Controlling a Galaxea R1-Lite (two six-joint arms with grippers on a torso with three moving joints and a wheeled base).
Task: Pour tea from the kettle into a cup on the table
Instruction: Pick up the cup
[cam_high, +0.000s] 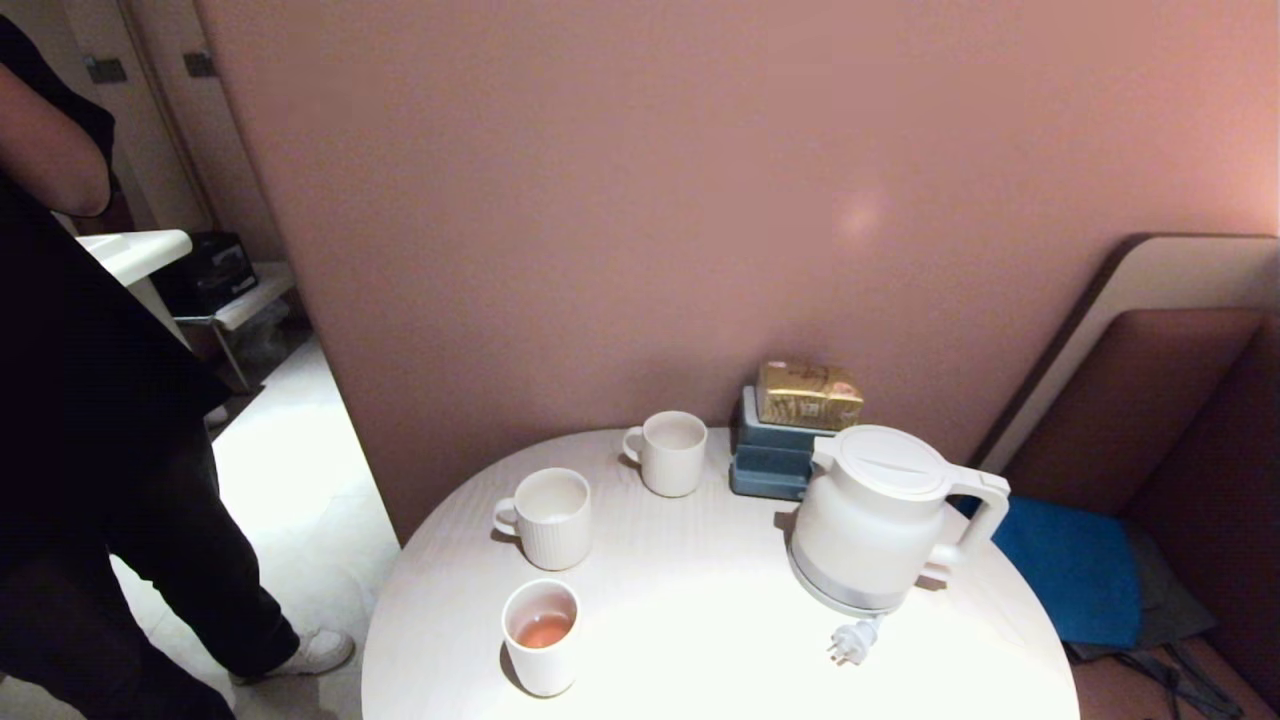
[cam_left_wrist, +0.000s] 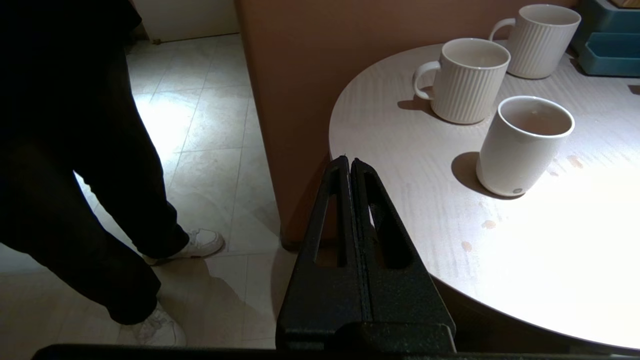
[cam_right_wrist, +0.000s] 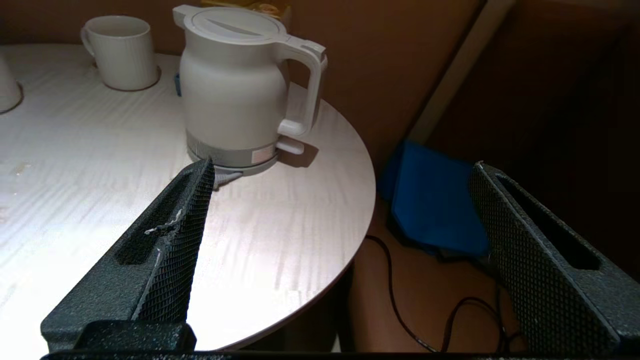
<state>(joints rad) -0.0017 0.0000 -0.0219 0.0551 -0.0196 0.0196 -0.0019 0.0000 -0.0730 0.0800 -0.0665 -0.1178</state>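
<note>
At the bottom of the right wrist view, the right tool (cam_right_wrist: 340, 170) stands with its fingers wide apart and empty, short of the squat white plastic kettle (cam_right_wrist: 235, 85) on the round white wood-grain desk (cam_right_wrist: 100, 200). Off the desk's edge, the left tool (cam_left_wrist: 349, 162) is pressed together, holding nothing. Toward lower left in the head view, a plain white cup (cam_high: 541, 637) holds reddish-brown tea (cam_high: 544, 631).

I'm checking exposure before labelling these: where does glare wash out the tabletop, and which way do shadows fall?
Head view: the table blows out between the handleless cup and the kettle. Left wrist view: glare beside that cup, its shadow falling toward the table edge. Right wrist view: bright patch near the edge.
</note>
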